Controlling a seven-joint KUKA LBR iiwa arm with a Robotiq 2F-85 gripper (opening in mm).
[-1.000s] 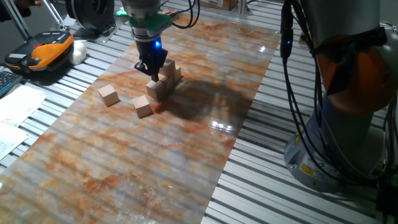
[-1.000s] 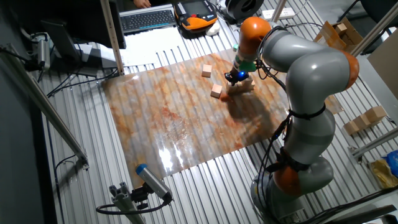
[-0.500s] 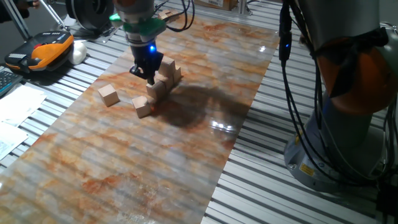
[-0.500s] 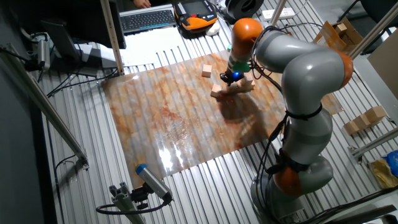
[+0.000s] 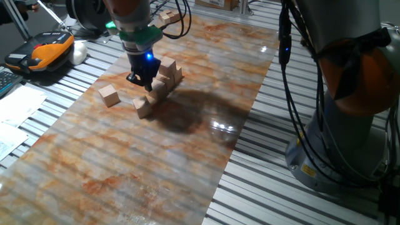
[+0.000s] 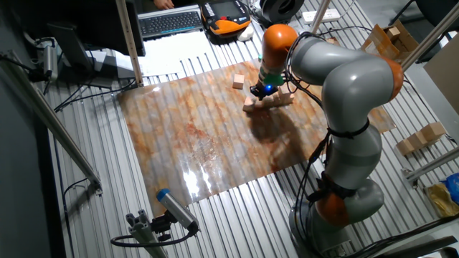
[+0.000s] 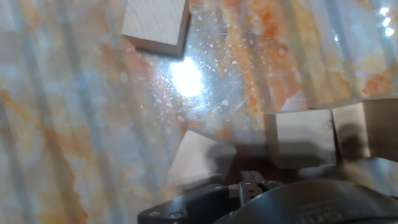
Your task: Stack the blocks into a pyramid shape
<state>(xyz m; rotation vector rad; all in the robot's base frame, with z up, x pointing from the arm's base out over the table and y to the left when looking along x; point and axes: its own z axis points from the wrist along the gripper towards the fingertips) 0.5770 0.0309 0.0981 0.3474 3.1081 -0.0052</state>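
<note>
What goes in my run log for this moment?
gripper: above blocks, jaw state unclear | stacked blocks: partly built | loose blocks: two on table

Marbled orange-grey sheet [image 5: 187,150] covered a slatted metal table [image 5: 262,187]. On it lay wooden blocks: one apart [image 5: 110,95], one near a cluster [image 5: 143,107], the cluster [image 5: 166,76] stacked

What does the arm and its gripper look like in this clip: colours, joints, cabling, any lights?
The arm is bulky, rounded silver-grey with orange joint sections, on a grey base. Black cables run down along it. A green ring sits at the wrist above the black gripper, which shows a small blue light. In the hand view only the gripper's dark housing appears at the bottom edge.
</note>
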